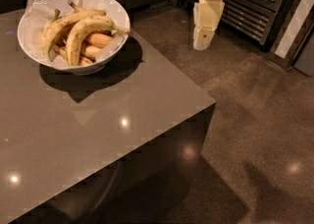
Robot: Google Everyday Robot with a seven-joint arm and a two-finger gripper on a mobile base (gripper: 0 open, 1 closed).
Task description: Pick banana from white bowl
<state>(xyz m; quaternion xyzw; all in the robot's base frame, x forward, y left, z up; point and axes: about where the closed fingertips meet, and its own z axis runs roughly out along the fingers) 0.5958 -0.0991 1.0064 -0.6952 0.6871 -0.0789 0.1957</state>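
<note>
Gripper above floor — right of white bowl.

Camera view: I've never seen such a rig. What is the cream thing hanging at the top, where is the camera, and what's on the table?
The cream part is the robot's pincer, the grasping end of its right arm. It hangs over the floor, off the far right side of the table, with nothing seen in it. The one camera looks down from above; its mount is not on record. On the grey table stands a white bowl lined with crinkled paper. In it lie bananas: the large curved banana on top is the one to pick, a straighter banana lies beside it, and small orange ones lie underneath.
</note>
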